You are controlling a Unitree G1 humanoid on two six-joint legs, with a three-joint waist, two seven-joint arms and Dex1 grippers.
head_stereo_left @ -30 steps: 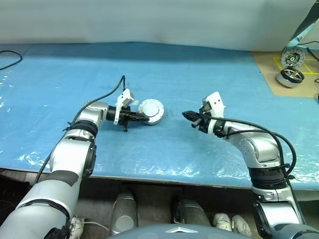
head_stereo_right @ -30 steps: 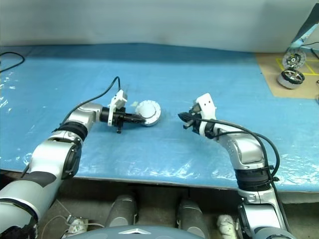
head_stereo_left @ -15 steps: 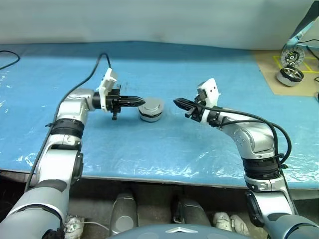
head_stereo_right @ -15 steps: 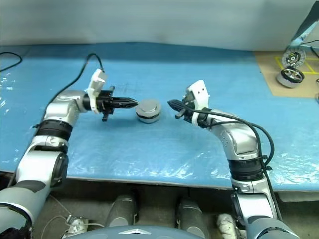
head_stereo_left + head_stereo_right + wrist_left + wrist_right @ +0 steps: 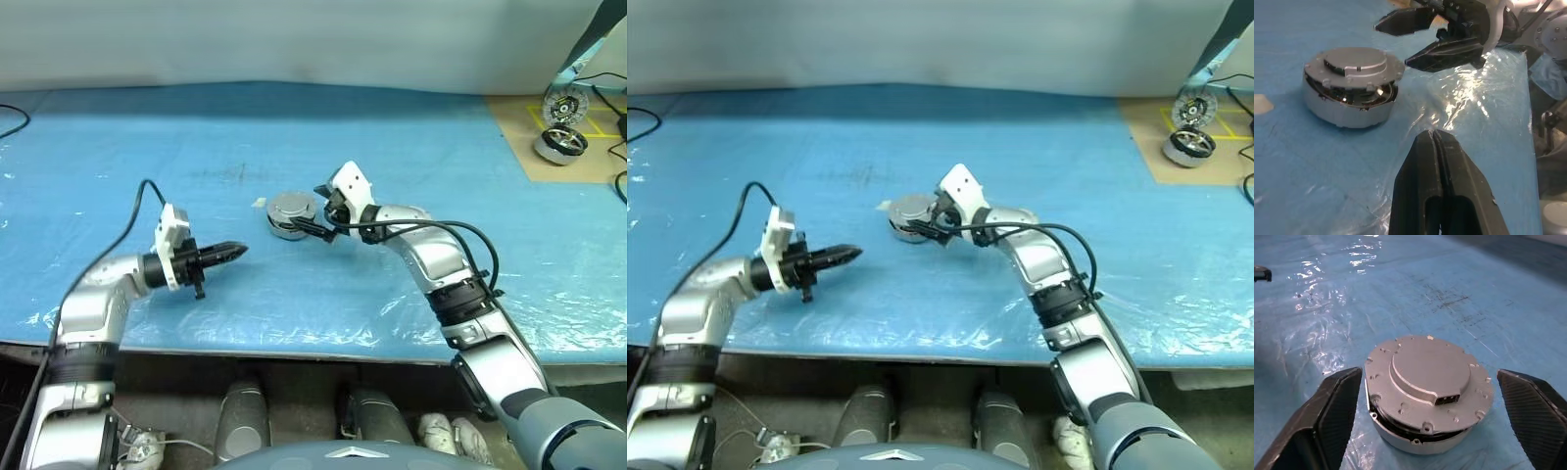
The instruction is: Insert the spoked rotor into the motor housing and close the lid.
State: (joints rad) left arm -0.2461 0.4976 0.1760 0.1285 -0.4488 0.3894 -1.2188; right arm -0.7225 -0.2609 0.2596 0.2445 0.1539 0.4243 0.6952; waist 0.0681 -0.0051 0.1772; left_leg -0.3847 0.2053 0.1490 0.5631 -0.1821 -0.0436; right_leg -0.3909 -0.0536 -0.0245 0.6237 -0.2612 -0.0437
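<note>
Grey round metal lid (image 5: pixel 1429 382) sits slightly askew on the squat silver motor housing (image 5: pixel 1347 105), mid blue mat. My right gripper (image 5: pixel 307 214) straddles it, jaws wide, empty; left gripper (image 5: pixel 231 252) pinched closed, empty. Next I press the lid flush.

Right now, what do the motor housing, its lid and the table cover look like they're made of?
Motor housing: likely metal, matte silver-grey wall. Lid: same dull grey metal look, with a raised disc and small screw heads. Table cover: blue surface under thin clear plastic film, judging by the wrinkles and glare.
</note>
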